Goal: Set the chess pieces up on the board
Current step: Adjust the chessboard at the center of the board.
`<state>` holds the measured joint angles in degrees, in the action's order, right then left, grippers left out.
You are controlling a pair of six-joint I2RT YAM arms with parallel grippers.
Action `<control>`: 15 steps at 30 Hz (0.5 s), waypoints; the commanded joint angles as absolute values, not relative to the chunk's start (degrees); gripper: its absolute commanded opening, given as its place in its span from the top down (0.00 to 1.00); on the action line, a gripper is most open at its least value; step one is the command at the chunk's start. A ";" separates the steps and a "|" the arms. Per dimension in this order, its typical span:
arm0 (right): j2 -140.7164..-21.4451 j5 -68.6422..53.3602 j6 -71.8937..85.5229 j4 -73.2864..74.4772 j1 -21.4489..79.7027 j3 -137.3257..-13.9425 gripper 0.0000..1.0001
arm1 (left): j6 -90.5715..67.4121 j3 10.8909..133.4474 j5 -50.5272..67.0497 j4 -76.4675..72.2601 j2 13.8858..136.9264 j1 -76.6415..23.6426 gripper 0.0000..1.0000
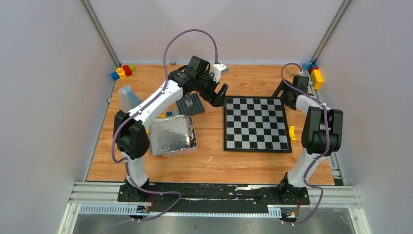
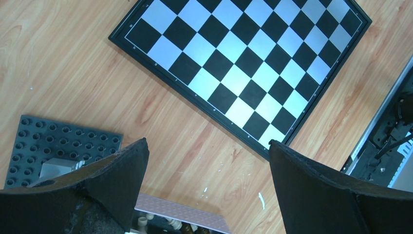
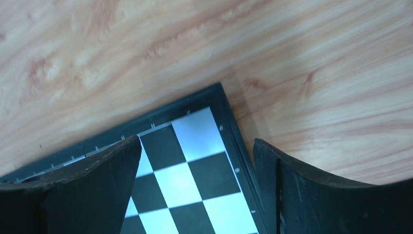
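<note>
L fingers (image 2: 114, 183) apart nr board (image 2: 243, 63), R fingers (image 3: 321, 195) apart over its corner

I'm standing at a robotics lab test cell. Plain pale wall panels (image 1: 48, 97) on metal struts (image 1: 100, 31) box in a small wood-grain counter (image 1: 214, 165) on three sides. A left arm (image 1: 158, 100) and a right arm (image 1: 321, 129), trailing purple cables (image 1: 195, 31), are bolted to an aluminium rail (image 1: 97, 192) at the near edge. Toy bricks (image 1: 122, 72) and a checked board (image 1: 254, 124) lie on the counter.
</note>
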<state>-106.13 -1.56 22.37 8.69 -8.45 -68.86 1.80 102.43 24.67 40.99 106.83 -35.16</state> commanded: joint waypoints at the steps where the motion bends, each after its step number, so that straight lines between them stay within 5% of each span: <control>1: -105.95 -9.04 20.41 10.87 -8.70 -66.47 0.15 | 4.04 104.49 22.57 41.79 105.93 -35.15 0.00; 15: -99.92 -16.20 15.96 11.78 -6.56 -58.52 0.17 | 8.30 97.90 16.85 43.23 105.04 -35.15 0.00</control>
